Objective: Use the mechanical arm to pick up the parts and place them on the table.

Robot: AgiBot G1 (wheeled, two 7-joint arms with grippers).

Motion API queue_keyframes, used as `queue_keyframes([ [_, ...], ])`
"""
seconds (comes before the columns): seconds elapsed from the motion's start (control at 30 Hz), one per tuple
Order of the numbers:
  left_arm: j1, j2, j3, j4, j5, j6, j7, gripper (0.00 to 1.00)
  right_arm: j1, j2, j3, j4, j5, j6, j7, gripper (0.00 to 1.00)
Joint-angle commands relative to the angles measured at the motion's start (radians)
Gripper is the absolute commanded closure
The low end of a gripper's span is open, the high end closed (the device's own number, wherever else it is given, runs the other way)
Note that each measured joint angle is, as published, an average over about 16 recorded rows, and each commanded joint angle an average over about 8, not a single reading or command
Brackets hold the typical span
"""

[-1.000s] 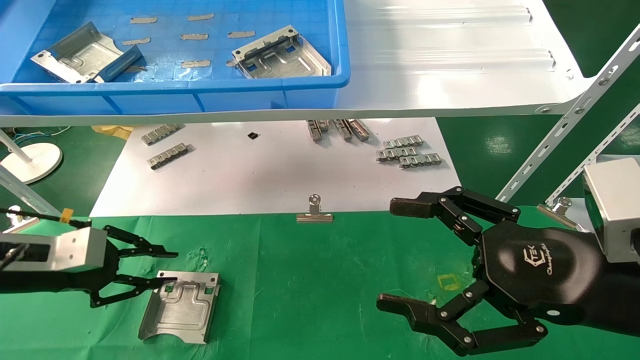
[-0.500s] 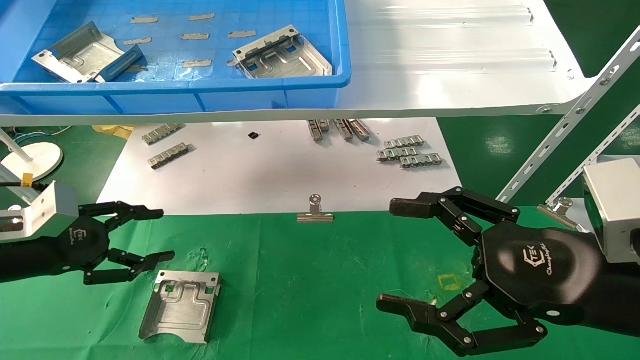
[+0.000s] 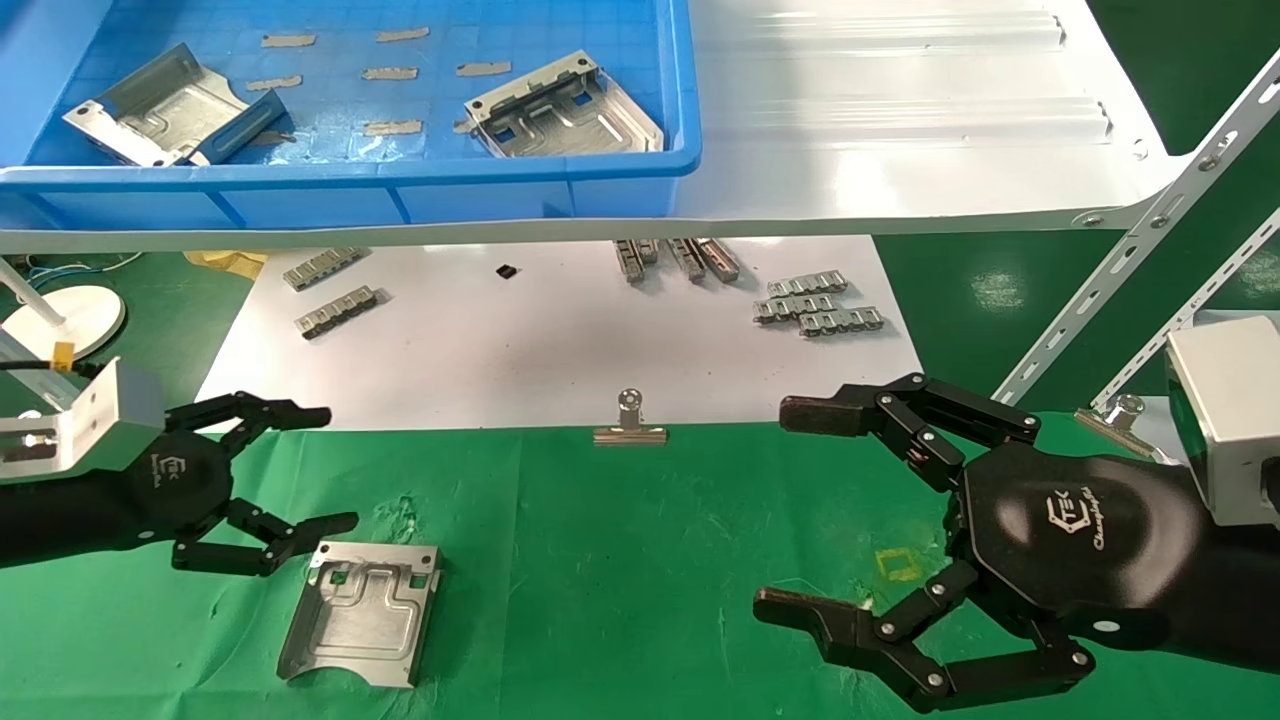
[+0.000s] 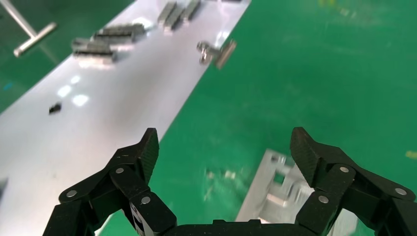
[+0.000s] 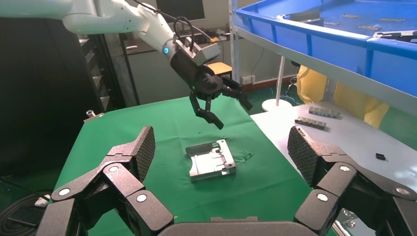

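1. The left tool [image 3: 290, 470], a black hand of jointed linkage fingers on a silver-grey boxy wrist, hovers spread wide and empty above the left side of the wrinkled bright green fabric tabletop [image 3: 650, 560]. Its lower fingertip [image 3: 335, 523] hangs just off the far corner of a part already lying there.
2. That part, a silver-grey sheet-metal plate [image 3: 360, 612] with raised rims and small rectangular cutouts, lies flat on the tabletop at about 5 o'clock from the left tool in the head view, apart from it.
3. The remaining two plates sit in the blue plastic bin [image 3: 350, 190] on the glossy white shelf [image 3: 900, 120]: the right-hand plate [image 3: 565, 108] lies at roughly 1 o'clock from the left tool, the left-hand plate [image 3: 165, 105] at about 12 o'clock, its long side running slantwise. Both lie well apart from it.
4. The left tool looks nearer to both; the coming reach likely runs down to the plate on the tabletop.
5. The right tool [image 3: 790, 510], equally wide and empty, is parked over the tabletop's right side.
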State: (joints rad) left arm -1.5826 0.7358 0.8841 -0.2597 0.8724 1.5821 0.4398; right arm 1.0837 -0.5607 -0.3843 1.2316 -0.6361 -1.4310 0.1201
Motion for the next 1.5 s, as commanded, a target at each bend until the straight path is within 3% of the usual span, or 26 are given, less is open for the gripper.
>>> queue_keyframes([
  [0.03,0.016,-0.004,-0.019,-0.032,-0.004,-0.003,-0.020,0.00,0.000,0.000,0.000,0.000,0.000,0.000,0.000,0.00],
  [1.5,0.428,-0.105,-0.509,-0.863,-0.119,-0.073,-0.528,0.00,0.000,0.000,0.000,0.000,0.000,0.000,0.000,0.00],
])
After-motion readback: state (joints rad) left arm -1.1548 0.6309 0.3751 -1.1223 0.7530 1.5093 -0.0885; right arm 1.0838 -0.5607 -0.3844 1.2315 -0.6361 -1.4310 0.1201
